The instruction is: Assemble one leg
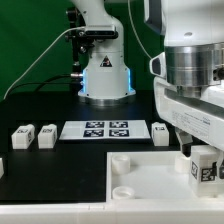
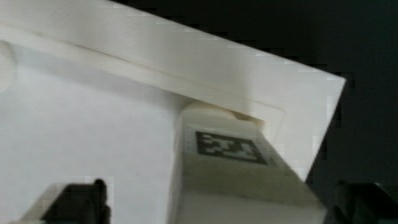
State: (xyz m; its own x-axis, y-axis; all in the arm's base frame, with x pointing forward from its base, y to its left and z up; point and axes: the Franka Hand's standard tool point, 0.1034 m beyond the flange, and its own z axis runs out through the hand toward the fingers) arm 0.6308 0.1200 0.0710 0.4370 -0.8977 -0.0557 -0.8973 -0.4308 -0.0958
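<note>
Between the fingertips of your gripper (image 1: 203, 160) stands the leg (image 1: 204, 166), at the exterior view's near right, over the right corner of the big white tray (image 1: 140, 180). The wrist view shows it best: the two dark fingertips (image 2: 75, 200) sit on either side of the leg (image 2: 231, 170), its marker face turned to the camera, but the pads do not grip it. They look spread clearly wider than the post.

The leg's long axis runs along the gripper's own approach line, roughly upright, with its far end meeting the raised rim at the tray corner (image 2: 249, 105). That is the relation your next move depends on: the post has to go straight on along that axis into the corner socket, so any sideways lean would, I judge, jam it against the rim. The socket itself is hidden under the leg.

Farther out, another round socket (image 1: 121, 161) shows on the tray's far left corner, unfilled. Beyond the tray, on the black table, lies the marker board (image 1: 96, 129), with one loose leg (image 1: 161, 130) just to its right and two more (image 1: 34, 135) to its left, well apart from the gripper. The arm's base (image 1: 106, 75) stands at the far side, against the green backdrop.
</note>
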